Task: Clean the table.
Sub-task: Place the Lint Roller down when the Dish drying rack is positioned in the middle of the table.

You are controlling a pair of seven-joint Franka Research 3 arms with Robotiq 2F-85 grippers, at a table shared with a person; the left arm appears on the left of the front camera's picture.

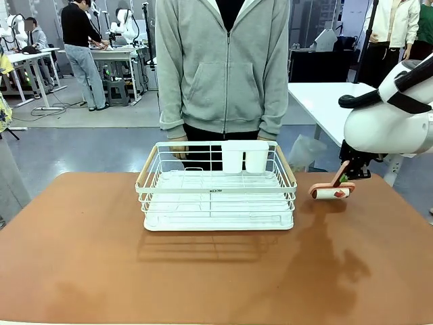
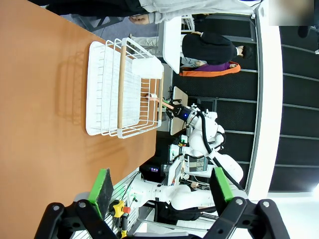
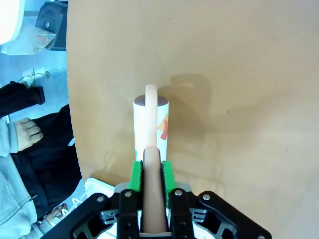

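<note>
The right gripper [image 3: 148, 172] holds the lint roller [image 1: 331, 192] by its handle; set it down on the counter [image 1: 203, 271] and let go. Left jaws stand wide.

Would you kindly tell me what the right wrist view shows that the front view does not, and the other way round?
Right wrist view alone: the right tool close up, its green pads shut on the pinkish handle of the lint roller, which reaches along the table.

Front view alone: the white wire dish rack in full, with a white cup holder at its far side, and other people at tables behind.

Both: the reddish-brown table, the roller at its right far part, and the person in a grey hoodie at the far edge.
</note>
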